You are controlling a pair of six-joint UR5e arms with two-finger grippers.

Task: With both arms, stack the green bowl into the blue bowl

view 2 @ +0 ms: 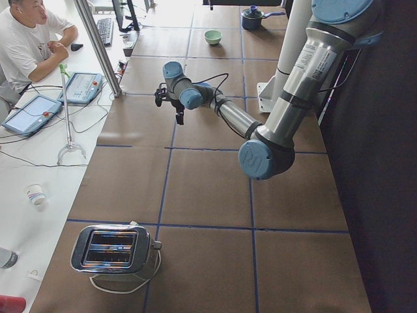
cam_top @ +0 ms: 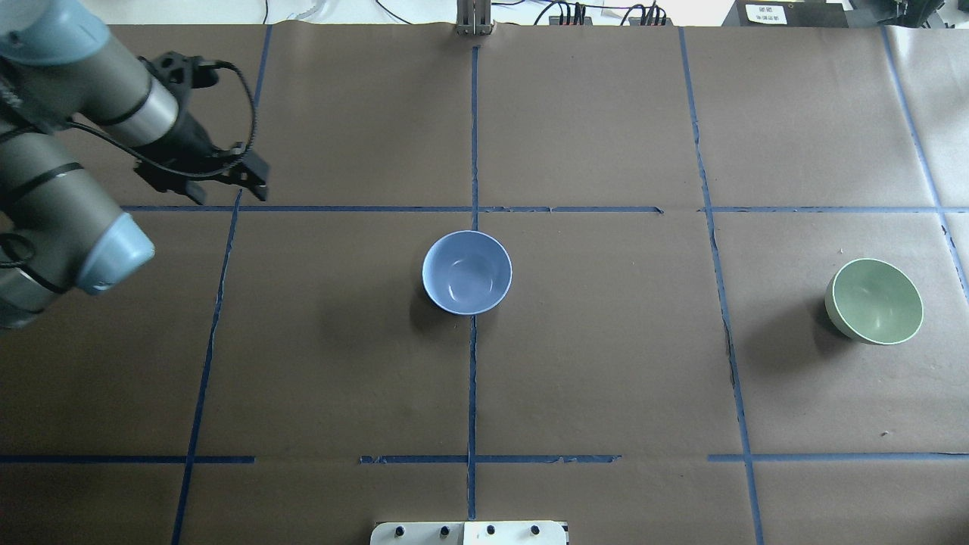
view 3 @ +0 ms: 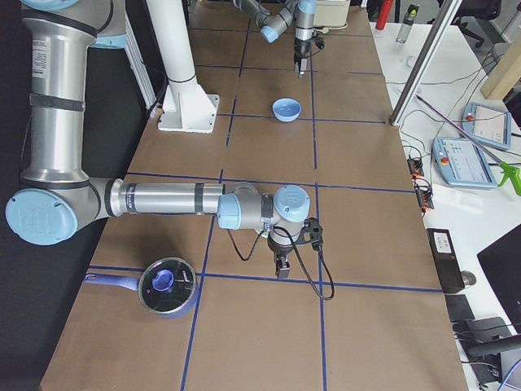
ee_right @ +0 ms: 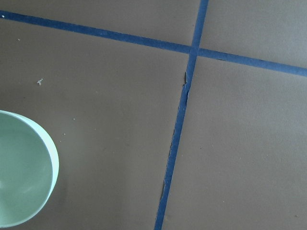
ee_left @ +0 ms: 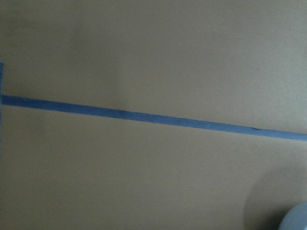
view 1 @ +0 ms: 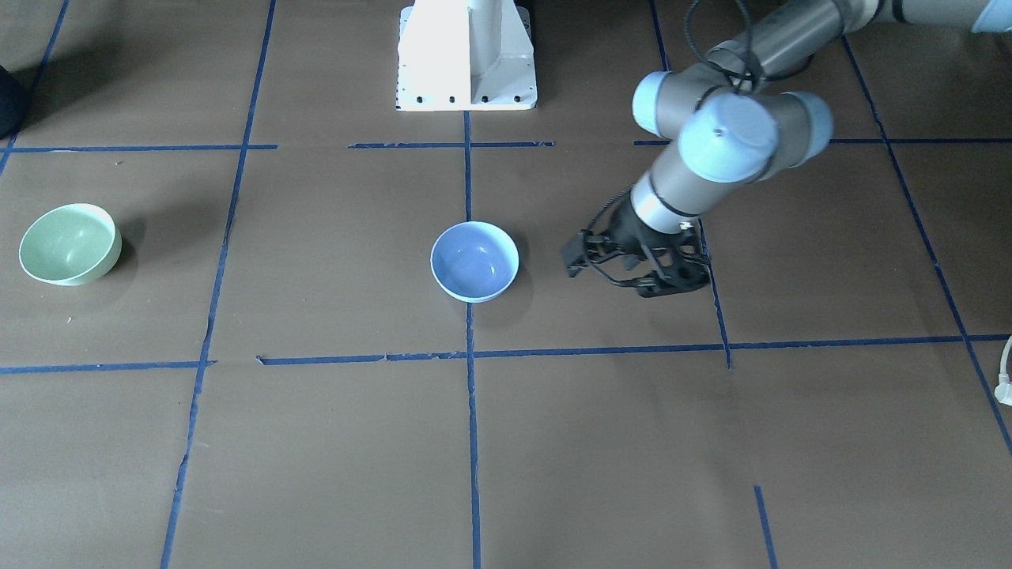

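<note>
above the brown tabletop [cam_top: 606, 363], on the robot's left side, the left hand [view 1: 621, 273] hangs at the end of the left arm [view 1: 711, 150]. its two black fingers [view 1: 575, 257] stand well apart, so the hand is wide, and nothing is between them. it points down, tilted toward the middle of the tabletop. near it, but not touching, stands the blue bowl [view 1: 474, 261], upright and empty, on a blue tape line [cam_top: 473, 151] at the middle of the tabletop. the left wrist camera shows only brown paper, one tape line and a small pale blue curve at the lower right corner. that curve is too little to name for sure.

the right hand [view 3: 281, 265] shows only in the side view from the robot's right, small and dark, pointing down over a tape line. i cannot tell if it is wide or narrow. the right arm [view 3: 163, 198] is stretched low over the tabletop. the right wrist camera looks down at a crossing of tape lines, with the rim of the green bowl [ee_right: 24, 172] at its lower left edge. the green bowl stands upright and empty, far at the robot's right side, well apart from the blue bowl. a dark pot [view 3: 167, 287] with a lid stands near the right arm.
</note>
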